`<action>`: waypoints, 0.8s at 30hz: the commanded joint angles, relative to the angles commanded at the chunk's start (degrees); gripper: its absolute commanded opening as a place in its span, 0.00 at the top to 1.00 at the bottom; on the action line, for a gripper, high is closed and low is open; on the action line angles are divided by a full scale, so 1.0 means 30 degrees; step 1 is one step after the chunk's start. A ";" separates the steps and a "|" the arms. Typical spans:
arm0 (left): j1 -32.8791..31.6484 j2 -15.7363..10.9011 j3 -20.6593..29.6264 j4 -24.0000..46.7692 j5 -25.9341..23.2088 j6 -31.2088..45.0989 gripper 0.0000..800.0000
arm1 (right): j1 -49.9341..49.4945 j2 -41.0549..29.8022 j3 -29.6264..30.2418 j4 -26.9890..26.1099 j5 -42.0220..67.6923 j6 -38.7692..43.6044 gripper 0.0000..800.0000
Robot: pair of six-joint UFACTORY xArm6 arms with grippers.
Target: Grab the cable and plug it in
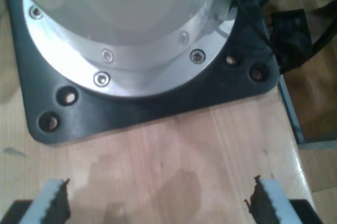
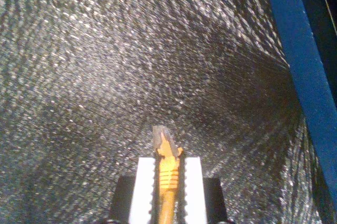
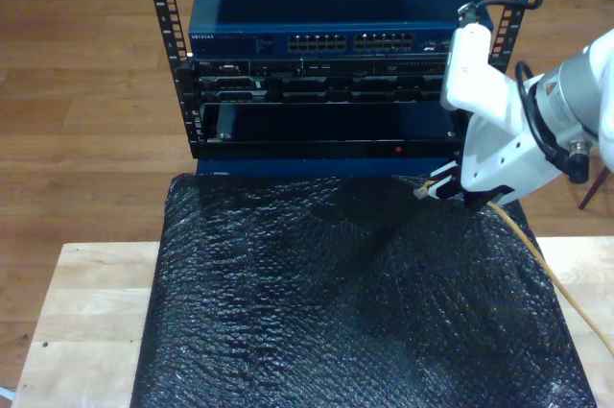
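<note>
Black foam mat (image 3: 336,312) lying under my second pincer (image 2: 168,167), clamped on the cable (image 2: 167,174) behind its plug (image 2: 161,135); first pincer (image 1: 158,203) gaping. Keeping plug pointed steeply down, aiming for switch ports (image 3: 350,42).

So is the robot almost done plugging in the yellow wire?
About halfway. Grabbing is done: my second gripper is shut on the cable, plug sticking out front. It hangs above the black mat, short of the switch. Plugging into a port is left.
</note>
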 joint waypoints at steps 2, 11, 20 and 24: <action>0.0000 0.0000 -0.0029 0.0000 0.0000 0.0000 0.00 | 0.0000 0.0176 -0.0059 -0.0059 -0.0264 -0.0264 1.00; 0.0000 0.0000 -0.0029 -0.0029 0.0000 0.0000 0.00 | 0.0264 0.0147 0.0029 -0.2286 -0.2256 -0.0234 1.00; 0.0000 0.0000 0.0000 0.0000 0.0000 0.0000 0.00 | 0.0879 0.1084 -0.0059 -0.3663 -0.5040 -0.0264 1.00; 0.0000 0.0000 -0.0029 0.0000 0.0000 0.0000 0.00 | 0.0938 0.2051 -0.0264 -0.4366 -0.6359 -0.0293 1.00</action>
